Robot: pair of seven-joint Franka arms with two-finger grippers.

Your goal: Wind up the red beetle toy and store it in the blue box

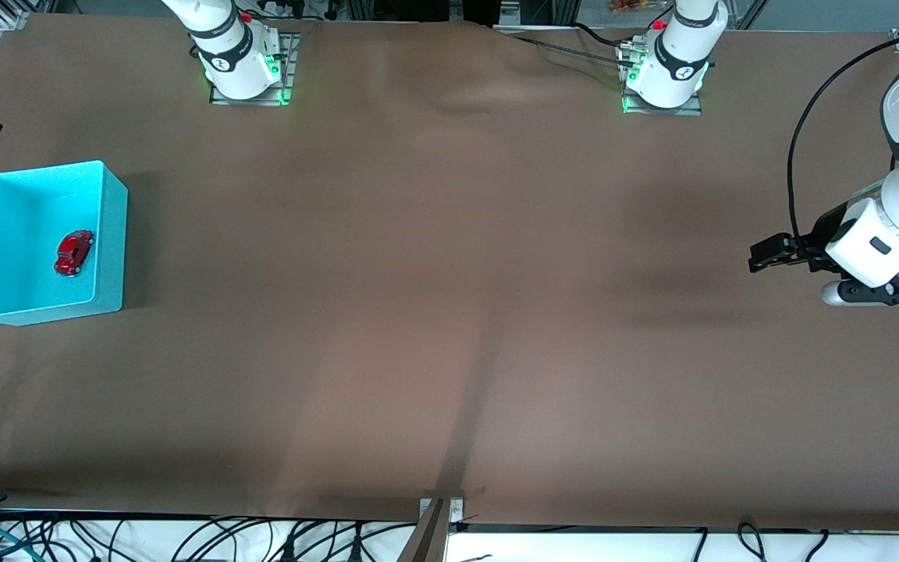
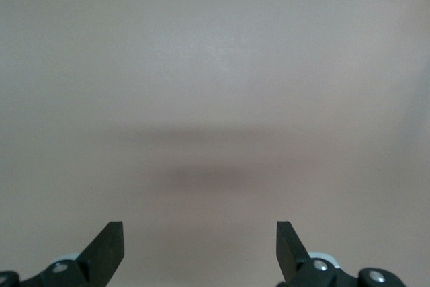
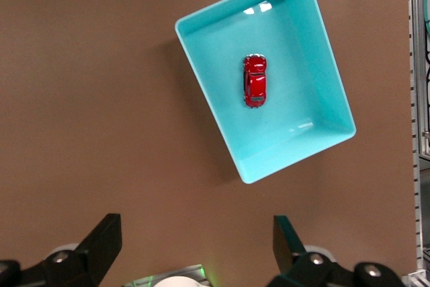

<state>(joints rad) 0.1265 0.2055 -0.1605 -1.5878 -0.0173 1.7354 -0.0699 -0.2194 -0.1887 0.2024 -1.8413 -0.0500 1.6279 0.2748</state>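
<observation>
Beetle toy point(image 1: 74, 252) lies inside the blue box point(image 1: 110, 234), on its floor, closer to the wall that faces the table's middle than to the wall at the table's edge. Its long axis runs roughly along the box's longer sides, slightly slanted; which end is its nose I cannot tell. It rests on its wheels with the roof up, as the right wrist view shows point(image 3: 254, 80), touching no wall. The box point(image 3: 201, 58) is open-topped and holds only the toy; it stands on the brown table point(image 1: 449, 312) at the right arm's end, near that edge and about midway between the base edge and the camera edge. The right arm's base is at the base edge of the table, and only the tip of its gripper point(image 3: 195, 247) shows at the left edge of the front view; its wrist camera looks down on the box from high up, with both fingers spread wide and nothing between them. The left gripper point(image 1: 762, 255) hangs over the table near the edge at the left arm's end, the forearm bent down from above and the fingers pointing almost straight down at the table. Its claw point(image 2: 200, 250) is released, fingers wide apart over bare table, holding nothing.
</observation>
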